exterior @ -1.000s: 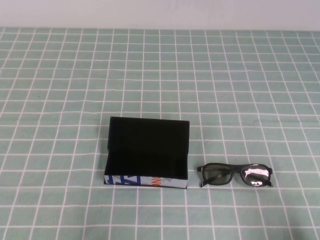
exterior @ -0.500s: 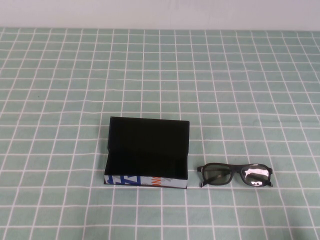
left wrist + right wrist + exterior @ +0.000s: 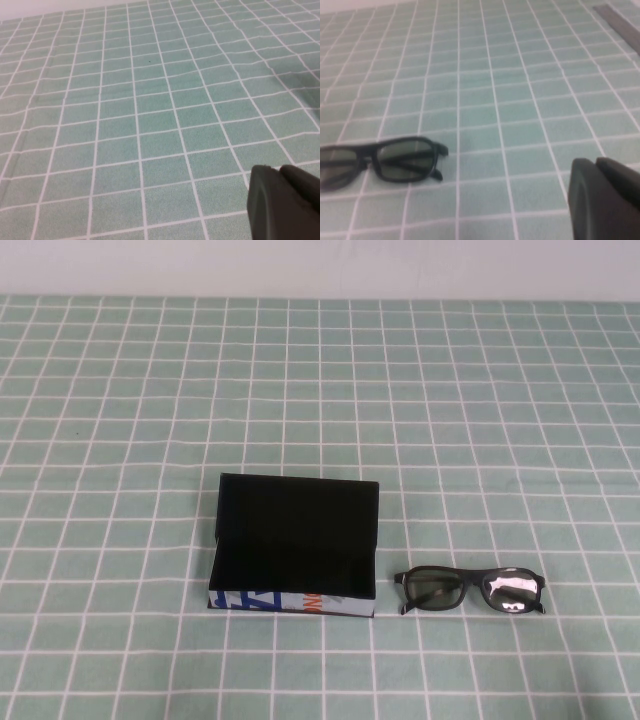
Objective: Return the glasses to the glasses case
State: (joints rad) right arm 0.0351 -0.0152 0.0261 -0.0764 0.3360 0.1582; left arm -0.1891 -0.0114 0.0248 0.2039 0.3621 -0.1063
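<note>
The glasses case [image 3: 295, 545] sits on the counter [image 3: 450, 400], which has a green cloth with white squares on it. The case is open, with its black flap lid leaning back and its black inside showing. Its white front edge with blue and orange print faces the robot. The glasses [image 3: 470, 590] lie flat on the cloth just beside the case, on the robot's right, with a small gap between them, so they do not touch. They are not in the case yet. Their lenses are dark and one has a bright shine on it. No arm shows in the high view. In the left wrist view, a bit of the left gripper [image 3: 282, 202] shows as a dark lump over bare cloth, with neither the glasses nor the case near it. Its fingers are closed, and nothing can be seen in them. In the right wrist view, a bit of the right gripper [image 3: 605, 200] shows the same way, hanging above the cloth. The glasses [image 3: 382, 162] lie out in front of it and off to one side, well apart from it. Its fingers are closed too.
</note>
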